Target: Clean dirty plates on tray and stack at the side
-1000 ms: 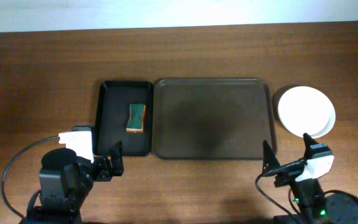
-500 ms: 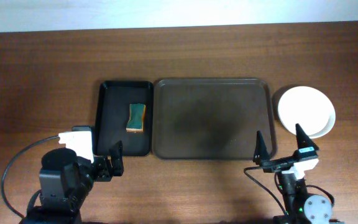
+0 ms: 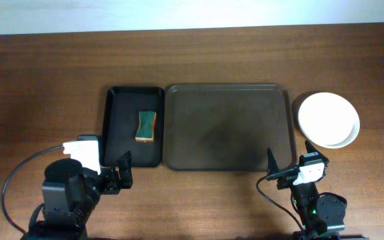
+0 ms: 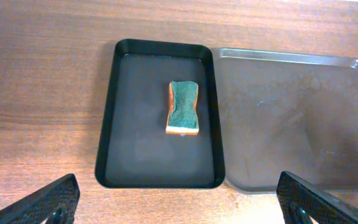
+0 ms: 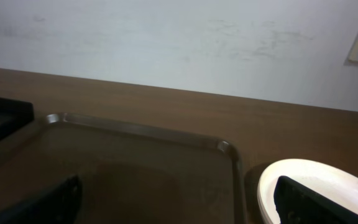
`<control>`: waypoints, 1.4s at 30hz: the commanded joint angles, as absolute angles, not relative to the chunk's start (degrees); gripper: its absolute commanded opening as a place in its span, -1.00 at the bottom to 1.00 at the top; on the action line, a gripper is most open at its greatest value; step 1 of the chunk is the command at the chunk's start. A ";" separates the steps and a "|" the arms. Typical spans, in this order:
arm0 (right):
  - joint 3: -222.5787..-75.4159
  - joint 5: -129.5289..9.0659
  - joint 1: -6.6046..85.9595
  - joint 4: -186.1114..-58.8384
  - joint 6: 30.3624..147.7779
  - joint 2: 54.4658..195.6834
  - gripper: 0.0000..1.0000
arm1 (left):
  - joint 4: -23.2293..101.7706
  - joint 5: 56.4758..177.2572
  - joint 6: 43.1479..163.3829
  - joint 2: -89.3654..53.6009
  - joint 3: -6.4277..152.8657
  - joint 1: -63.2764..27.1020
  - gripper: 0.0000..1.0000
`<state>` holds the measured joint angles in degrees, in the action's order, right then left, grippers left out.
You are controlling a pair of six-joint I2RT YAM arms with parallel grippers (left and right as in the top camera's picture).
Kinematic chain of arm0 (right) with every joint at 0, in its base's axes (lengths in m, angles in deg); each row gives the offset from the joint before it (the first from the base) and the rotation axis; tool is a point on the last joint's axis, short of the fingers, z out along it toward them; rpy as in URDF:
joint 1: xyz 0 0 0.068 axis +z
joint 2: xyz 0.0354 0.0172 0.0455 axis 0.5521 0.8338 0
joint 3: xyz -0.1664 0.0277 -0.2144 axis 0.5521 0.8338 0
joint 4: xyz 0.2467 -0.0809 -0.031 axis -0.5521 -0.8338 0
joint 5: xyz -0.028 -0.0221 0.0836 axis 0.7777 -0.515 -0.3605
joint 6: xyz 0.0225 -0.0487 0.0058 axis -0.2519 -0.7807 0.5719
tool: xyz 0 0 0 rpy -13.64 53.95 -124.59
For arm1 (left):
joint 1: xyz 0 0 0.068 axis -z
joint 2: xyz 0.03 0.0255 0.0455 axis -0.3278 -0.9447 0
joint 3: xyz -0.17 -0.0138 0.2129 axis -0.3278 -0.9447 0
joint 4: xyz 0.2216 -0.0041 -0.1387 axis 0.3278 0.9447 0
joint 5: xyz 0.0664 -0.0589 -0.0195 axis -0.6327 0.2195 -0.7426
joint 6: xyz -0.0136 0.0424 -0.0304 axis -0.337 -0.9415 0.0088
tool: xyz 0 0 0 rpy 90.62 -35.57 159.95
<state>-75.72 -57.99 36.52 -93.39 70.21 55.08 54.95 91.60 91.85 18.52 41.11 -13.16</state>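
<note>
White plates (image 3: pixel 329 120) sit stacked on the table (image 3: pixel 45 80), just right of the tray (image 3: pixel 227 100) and apart from its rim, level with its far half. Two offset rims show from overhead; the exact count cannot be told. The top plate's face reads plain white.

Tray: dark brown, long side running left to right, with faint dull patches on its floor.

Black tray (image 3: pixel 120 137): narrower, just beside the tray's left edge; whether the rims touch cannot be told. Sponge (image 3: pixel 146 126) lies in it lengthwise, green face up with an orange layer at the near end, on the half closer to the tray.

Right gripper (image 3: pixel 289 159): at the tray's near right corner, fingers spread wide and grasping nothing. The wrist view looks low across the tray toward a white wall (image 5: pixel 166 37), with the plates at lower right.

Left gripper (image 4: pixel 176 186): off the tray's near left corner, just short of the black tray's near rim, fingers spread wide and grasping nothing. Its fingertips frame the black tray in the wrist view.
</note>
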 commanded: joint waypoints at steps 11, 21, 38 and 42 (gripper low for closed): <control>-75.44 -57.90 36.89 -93.79 69.81 54.51 0.97 | 54.82 91.38 90.75 18.70 40.81 -13.29 0.99; -75.44 -57.90 36.89 -93.79 69.84 54.51 0.97 | 54.82 91.40 90.75 18.70 40.81 -13.29 0.99; -75.44 -57.90 36.89 -93.79 69.81 54.51 0.97 | 33.38 86.88 90.69 42.08 14.07 -15.78 0.99; -75.44 -57.90 36.89 -93.79 69.81 54.51 0.97 | 20.77 86.64 89.57 50.52 3.54 -15.93 0.99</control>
<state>-75.72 -57.99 36.52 -93.39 70.16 55.10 27.41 87.29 91.34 44.66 10.49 -15.56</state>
